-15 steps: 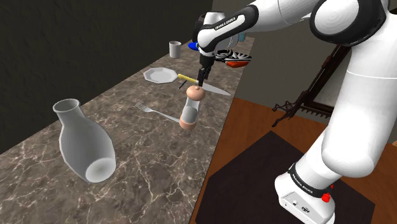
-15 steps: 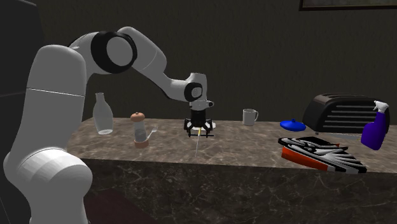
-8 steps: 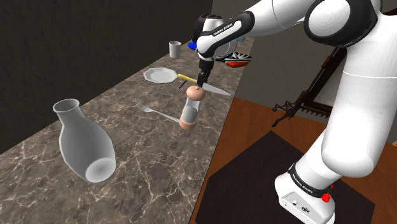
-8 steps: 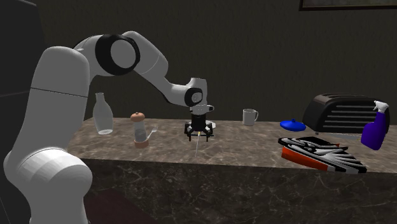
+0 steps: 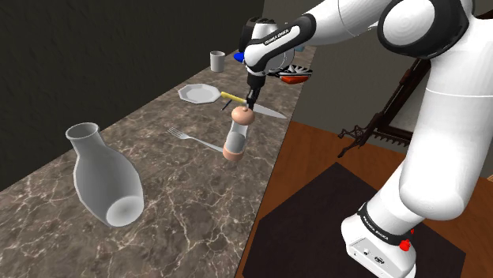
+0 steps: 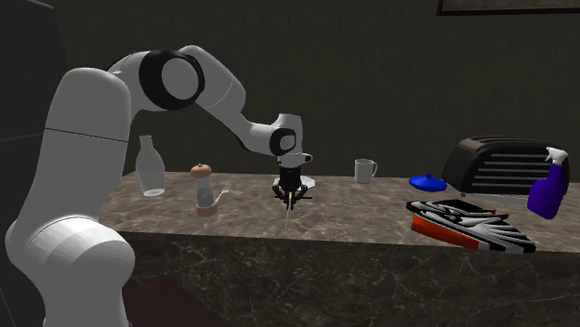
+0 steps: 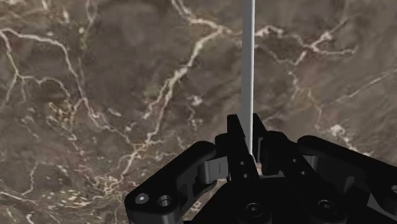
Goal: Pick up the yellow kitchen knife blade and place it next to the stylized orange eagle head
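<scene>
The knife stands on its edge on the marble counter, its yellow handle (image 5: 227, 97) towards the plate and its grey blade (image 5: 273, 113) pointing at the counter's front edge. My gripper (image 5: 251, 101) stands upright over the knife's middle, its fingers shut on it. In the wrist view the fingers (image 7: 234, 141) clasp the thin grey blade (image 7: 247, 63), which runs straight out beyond the gripper (image 7: 248, 139). The orange, black and white striped eagle head (image 6: 469, 223) lies far towards the second exterior view's right; the same eagle head (image 5: 292, 76) shows behind the arm.
A pepper grinder (image 5: 236, 134) stands close in front of the knife, with a fork (image 5: 190, 139) beside it. A white plate (image 5: 198, 93), a mug (image 5: 217, 61) and a glass vase (image 5: 103, 178) share the counter. A toaster (image 6: 502, 165), a purple spray bottle (image 6: 548, 186) and a blue lid (image 6: 429, 181) stand beyond the eagle head.
The gripper dropped a little onto the knife, then its fingers, wide apart before, closed on the knife. The knife has not moved.
</scene>
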Controlling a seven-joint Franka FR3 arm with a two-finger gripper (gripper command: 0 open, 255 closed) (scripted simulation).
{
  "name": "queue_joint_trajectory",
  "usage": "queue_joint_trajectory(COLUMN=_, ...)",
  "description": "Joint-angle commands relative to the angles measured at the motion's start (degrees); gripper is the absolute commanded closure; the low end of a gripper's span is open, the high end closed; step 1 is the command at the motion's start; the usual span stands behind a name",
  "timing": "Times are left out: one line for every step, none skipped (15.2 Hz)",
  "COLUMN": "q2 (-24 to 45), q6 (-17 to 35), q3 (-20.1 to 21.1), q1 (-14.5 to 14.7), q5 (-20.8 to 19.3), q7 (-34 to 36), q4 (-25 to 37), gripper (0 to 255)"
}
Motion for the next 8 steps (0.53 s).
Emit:
queue_joint_trajectory(q2=0.0, q6=0.0, q3=0.0, q1=0.0, q5=0.0, q7=0.0, q4=0.0, gripper=255)
queue_joint_trajectory(q2=0.0, q6=0.0, q3=0.0, q1=0.0, q5=0.0, q7=0.0, q4=0.0, gripper=255)
queue_joint_trajectory(q2=0.0, q6=0.0, q3=0.0, q1=0.0, q5=0.0, q7=0.0, q4=0.0, gripper=255)
queue_joint_trajectory(q2=0.0, q6=0.0, q3=0.0, q1=0.0, q5=0.0, q7=0.0, q4=0.0, gripper=255)
queue_joint_trajectory(q2=0.0, q6=0.0, q3=0.0, q1=0.0, q5=0.0, q7=0.0, q4=0.0, gripper=255)
queue_joint_trajectory(q2=0.0, q6=0.01, q3=0.0, q1=0.0, q5=0.0, q7=0.0, q4=-0.01, gripper=255)
queue_joint_trajectory(q2=-0.41, q6=-0.63, q3=-0.04, q1=0.03, q5=-0.09, q7=0.06, q4=0.22, gripper=255)
queue_joint_trajectory(q2=-0.81, q6=-1.27, q3=-0.07, q1=0.05, q5=-0.17, q7=0.12, q4=0.47, gripper=255)
